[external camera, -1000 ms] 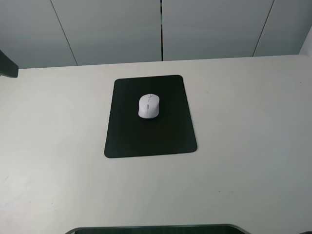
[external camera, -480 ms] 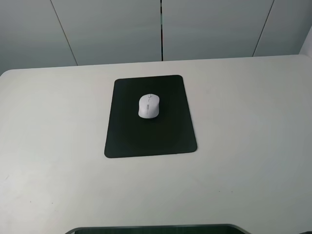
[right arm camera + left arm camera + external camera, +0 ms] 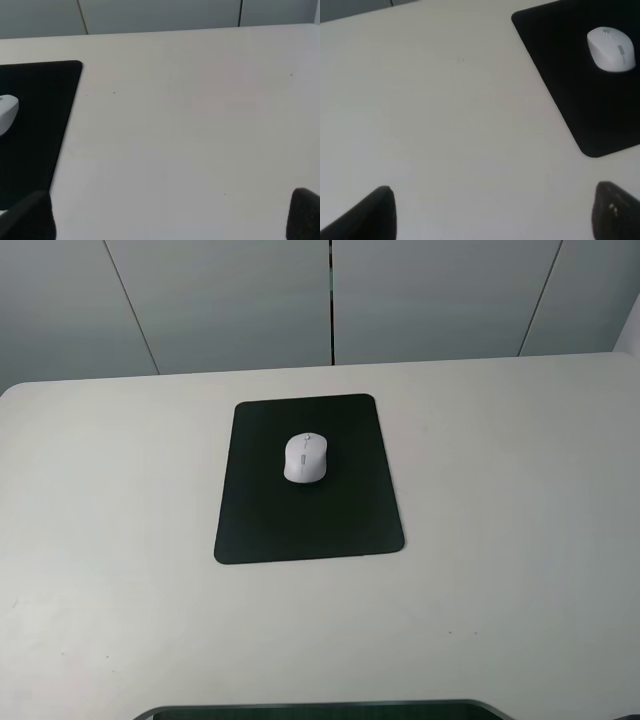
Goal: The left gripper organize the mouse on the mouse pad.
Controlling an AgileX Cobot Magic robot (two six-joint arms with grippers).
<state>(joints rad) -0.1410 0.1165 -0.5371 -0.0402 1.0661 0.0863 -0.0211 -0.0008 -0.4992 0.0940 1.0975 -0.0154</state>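
Already the small white oval plastic mouse (image 3: 305, 458) sits on the flat matte black rectangular mouse pad (image 3: 300, 525), toward its far half, so the left gripper (image 3: 492, 212), jaws spread wide and empty, well apart, should probably just keep clear.

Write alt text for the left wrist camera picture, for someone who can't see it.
A white mouse sits on a black mouse pad lying on a pale table. The left tool is open over bare table, apart from the pad, with only its two dark fingertips showing at the frame's edge.
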